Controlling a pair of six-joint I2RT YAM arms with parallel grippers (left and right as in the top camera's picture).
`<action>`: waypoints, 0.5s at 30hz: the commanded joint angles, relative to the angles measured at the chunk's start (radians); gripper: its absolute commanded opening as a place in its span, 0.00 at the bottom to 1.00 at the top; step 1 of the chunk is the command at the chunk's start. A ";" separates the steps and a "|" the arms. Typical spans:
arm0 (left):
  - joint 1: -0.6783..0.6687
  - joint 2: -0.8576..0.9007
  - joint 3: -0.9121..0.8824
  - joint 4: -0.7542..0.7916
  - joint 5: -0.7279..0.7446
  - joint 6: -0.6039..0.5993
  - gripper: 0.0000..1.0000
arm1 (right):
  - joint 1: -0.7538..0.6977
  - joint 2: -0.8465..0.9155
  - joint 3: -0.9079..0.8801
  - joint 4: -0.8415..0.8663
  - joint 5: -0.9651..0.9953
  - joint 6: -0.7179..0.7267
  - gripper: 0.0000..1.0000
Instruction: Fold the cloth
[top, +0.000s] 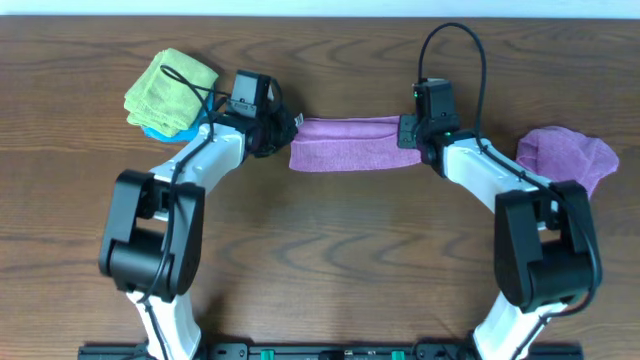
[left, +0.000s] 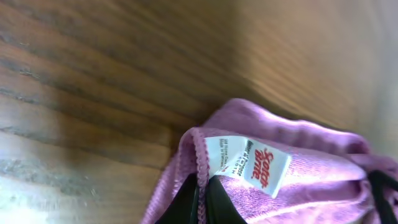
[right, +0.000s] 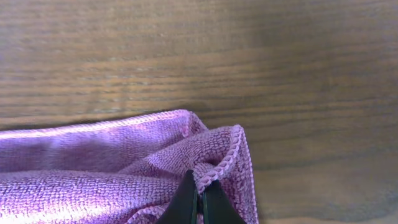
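Purple cloth (top: 345, 143) on table (top: 320, 250) | left end effector (left: 202, 200) clamped on tagged corner | right end effector (right: 199, 198) clamped on other corner

A lime-green cloth (top: 172, 88) is lying folded at the far left of the bench (top: 330, 250); a small blue item (top: 158, 131) is peeking out from under its near edge, too little of it showing to tell what it is; a second purple cloth (top: 565, 155) is sitting bunched in a soft heap at the far right, well apart from the green one; the bench is showing dark brown wood grain running left to right; a black rail (top: 330, 351) is lying along its near edge.
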 joint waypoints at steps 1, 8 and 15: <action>0.007 0.039 0.002 0.016 -0.032 -0.019 0.06 | -0.003 0.020 0.000 0.018 0.059 -0.043 0.02; 0.008 0.047 0.002 0.055 -0.038 -0.019 0.06 | -0.003 0.055 0.000 0.060 0.080 -0.043 0.02; 0.008 0.039 0.006 0.041 -0.030 -0.013 0.22 | -0.003 0.026 0.002 0.032 0.070 -0.042 0.57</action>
